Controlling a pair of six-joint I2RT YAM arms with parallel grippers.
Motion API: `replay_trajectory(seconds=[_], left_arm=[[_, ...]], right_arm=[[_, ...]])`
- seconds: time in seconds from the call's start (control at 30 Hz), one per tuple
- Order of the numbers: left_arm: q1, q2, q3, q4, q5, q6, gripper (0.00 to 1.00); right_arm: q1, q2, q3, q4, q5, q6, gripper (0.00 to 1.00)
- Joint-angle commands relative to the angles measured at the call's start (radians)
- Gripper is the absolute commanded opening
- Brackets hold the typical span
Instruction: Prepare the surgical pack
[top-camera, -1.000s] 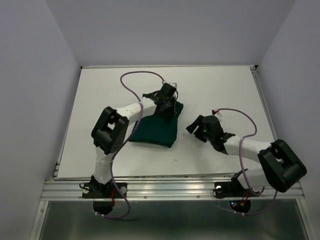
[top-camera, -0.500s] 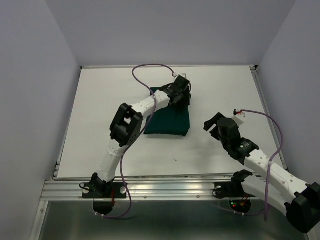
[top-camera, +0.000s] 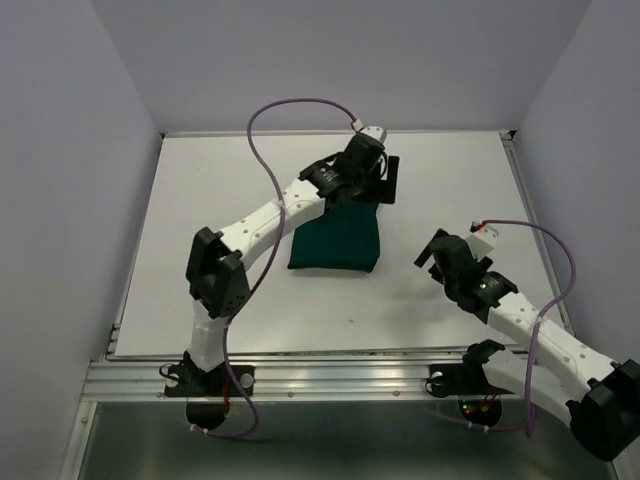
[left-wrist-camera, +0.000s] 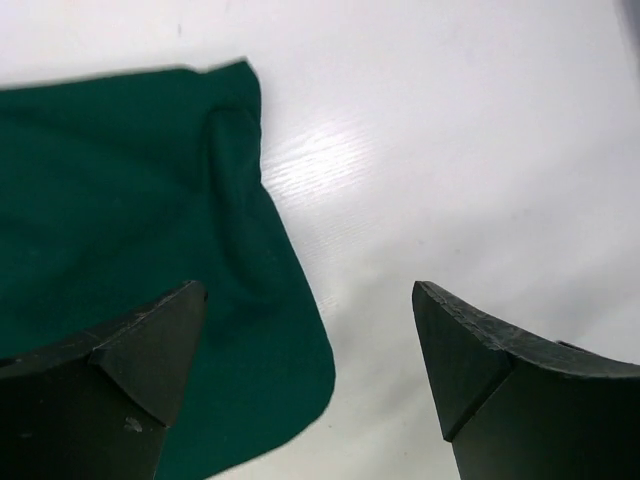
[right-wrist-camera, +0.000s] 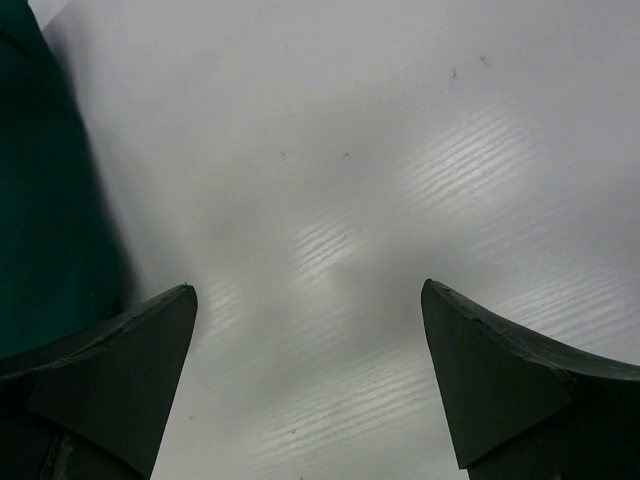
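Lifting wide-open, empty left gripper (left-wrist-camera: 310, 300) straight off drape (left-wrist-camera: 120, 200) near table's (top-camera: 200, 200) far edge, avoiding snags; right gripper (right-wrist-camera: 310, 295) likewise open, empty, clear.

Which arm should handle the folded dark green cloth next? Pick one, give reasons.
Left, probably. The left hand, open, hangs over a far corner of the folded dark green cloth; the right hand sits aside over bare white table.

Overhead camera looks down; both close wrist cameras apparently share the drape (left-wrist-camera: 120, 200).
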Motion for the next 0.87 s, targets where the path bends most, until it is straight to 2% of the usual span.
replay_trajectory(seconds=[0.0, 0.13, 0.37, 0.4, 0.5, 0.63, 0.83], left_arm=[[-0.014, -0.277, -0.045, 0.011, -0.074, 0.103, 0.97], [-0.014, -0.412, -0.122, -0.006, -0.095, 0.177, 0.98], [-0.011, -0.659, -0.269, -0.02, -0.117, 0.244, 0.98], [-0.011, -0.723, -0.306, -0.011, -0.126, 0.244, 0.98], [-0.003, -0.839, -0.374, 0.04, -0.155, 0.24, 0.99], [0.007, -0.917, -0.386, 0.054, -0.221, 0.244, 0.99], [0.033, -0.943, -0.374, 0.034, -0.298, 0.281, 0.99]], right_arm=[[-0.008, 0.041, 0.097, -0.081, 0.135, -0.052, 1.0], [-0.037, 0.087, 0.182, -0.143, 0.141, -0.119, 1.0], [-0.224, 0.119, 0.231, -0.086, -0.075, -0.236, 1.0], [-0.241, 0.128, 0.257, -0.083, -0.13, -0.247, 1.0], [-0.241, 0.167, 0.317, -0.089, -0.16, -0.27, 1.0], [-0.241, 0.216, 0.372, -0.107, -0.155, -0.273, 1.0], [-0.241, 0.262, 0.36, -0.109, -0.106, -0.255, 1.0]])
